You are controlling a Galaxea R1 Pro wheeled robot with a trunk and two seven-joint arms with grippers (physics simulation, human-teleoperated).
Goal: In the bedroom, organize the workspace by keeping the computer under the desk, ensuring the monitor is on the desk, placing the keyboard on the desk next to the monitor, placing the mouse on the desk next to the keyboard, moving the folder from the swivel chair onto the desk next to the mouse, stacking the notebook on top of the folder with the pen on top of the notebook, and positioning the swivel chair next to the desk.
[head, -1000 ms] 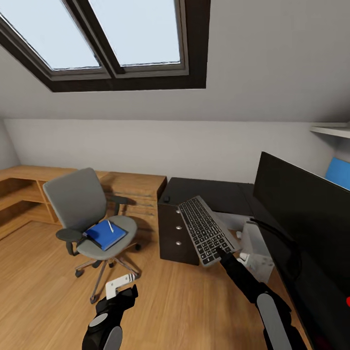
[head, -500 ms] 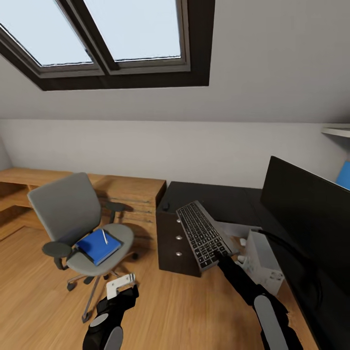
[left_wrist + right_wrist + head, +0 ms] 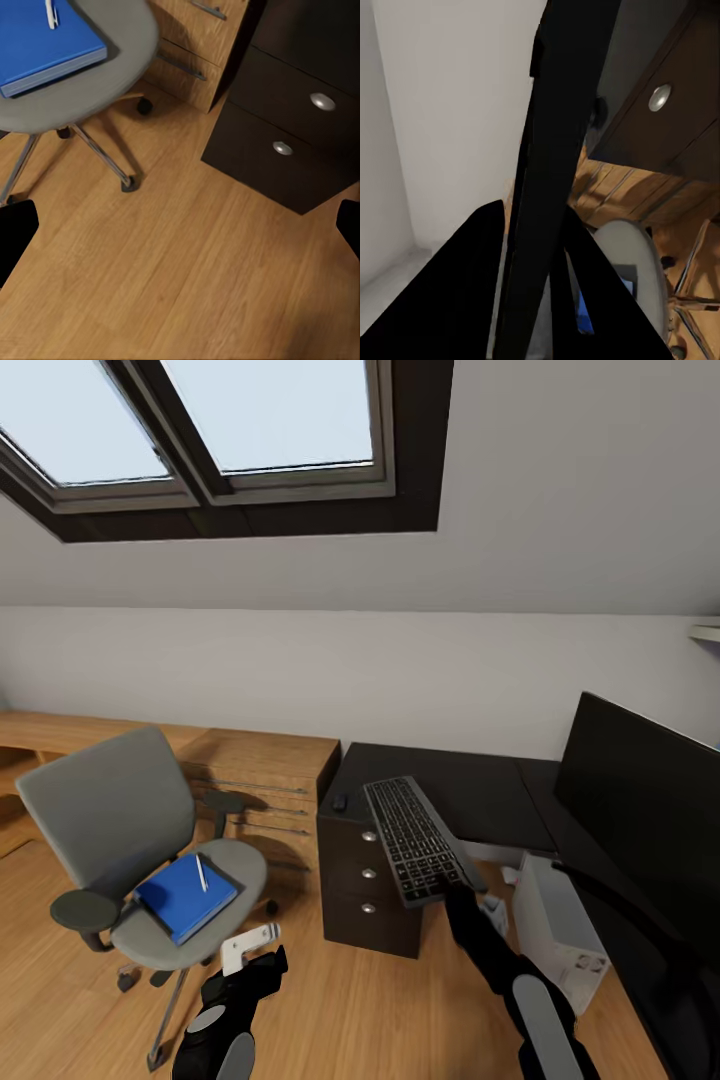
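Head view: the right gripper is closed on the near short end of the keyboard, which hangs in the air, tilted, over the drawer unit at the left end of the desk. Its far end reaches over the desk top; whether it touches there I cannot tell. In the right wrist view the keyboard runs edge-on between the two fingers.

A slim, stiff slab like this is probably light, but held by one end it makes a long lever, so it may twist or slip in the jaws. A hold nearer the middle of a long edge would be steadier. The keys are the fragile part, so the frame is the better place to pinch.

The mouse sits on the desk's left end, just beside the keyboard. The monitor stands on the desk at right, and the computer sits on the floor below it.

The left gripper hangs low over the floor, fingers spread and empty. On the chair at left lies the folder with the pen on top.
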